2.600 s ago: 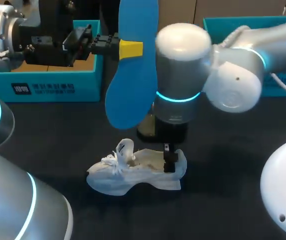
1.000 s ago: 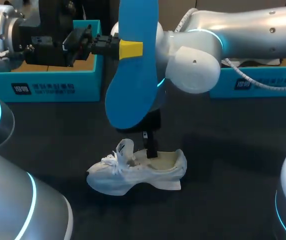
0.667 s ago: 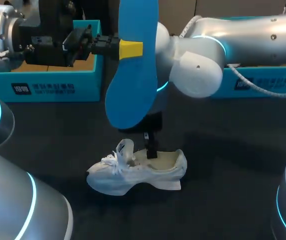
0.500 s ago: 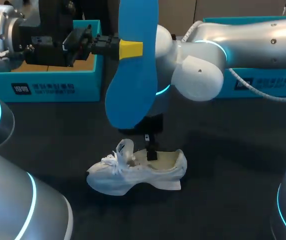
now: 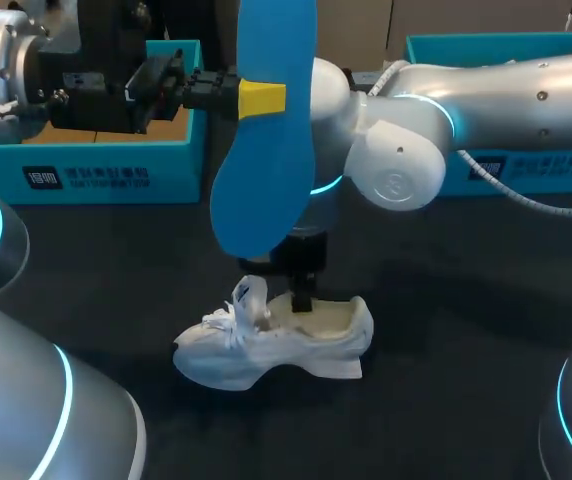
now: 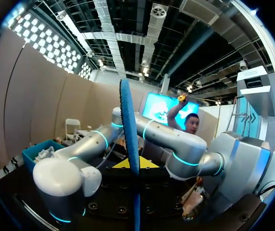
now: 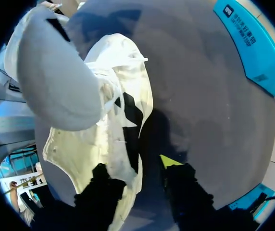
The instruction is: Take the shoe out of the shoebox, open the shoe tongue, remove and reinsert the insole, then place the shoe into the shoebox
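The dark surface [image 5: 446, 330] carried a white shoe [image 5: 271, 345], upright on its sole directly under the right pincer [image 5: 303, 297]. Beyond that pincer sat a teal box [image 5: 96, 165] to one side and a second teal box [image 5: 526, 160] to the other.

Left tool [image 5: 261, 98] raised, clamped; right tool [image 7: 140, 182] low, spread.

shoe [image 5: 271, 345]: on table [image 5: 446, 330], under right gripper [image 5: 303, 298]
insole [image 5: 266, 130]: in left gripper [image 5: 261, 98], above shoe
shoebox [image 5: 106, 170]: behind left gripper

Dark matte table [image 5: 466, 330] surface
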